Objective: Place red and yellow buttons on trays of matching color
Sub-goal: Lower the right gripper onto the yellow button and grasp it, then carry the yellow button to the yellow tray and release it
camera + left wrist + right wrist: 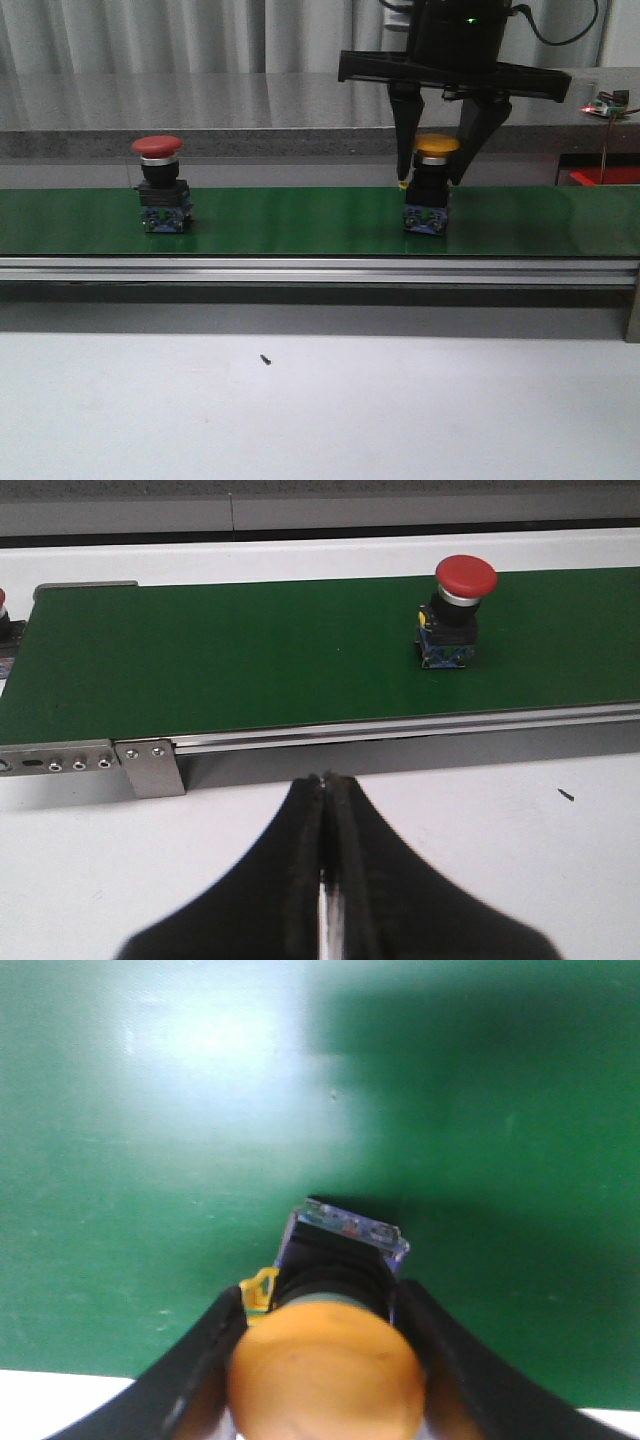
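A yellow button [437,146] with a black body and blue base stands on the green belt, right of centre. My right gripper [430,178] comes down over it, one finger pressed on each side of it below the cap. In the right wrist view the yellow cap [325,1375] fills the space between the fingers [200,1360]. A red button [158,148] of the same build stands upright on the belt at the left and also shows in the left wrist view [466,580]. My left gripper [325,780] is shut and empty, over the white table before the belt. A red tray [605,176] shows partly at far right.
The dark green belt [300,220] runs across the scene on an aluminium rail [300,270]. A grey counter [200,110] lies behind it. A tiny dark speck [265,359] lies on the white table [400,410] in front. Metal end bracket [150,765] closes the belt.
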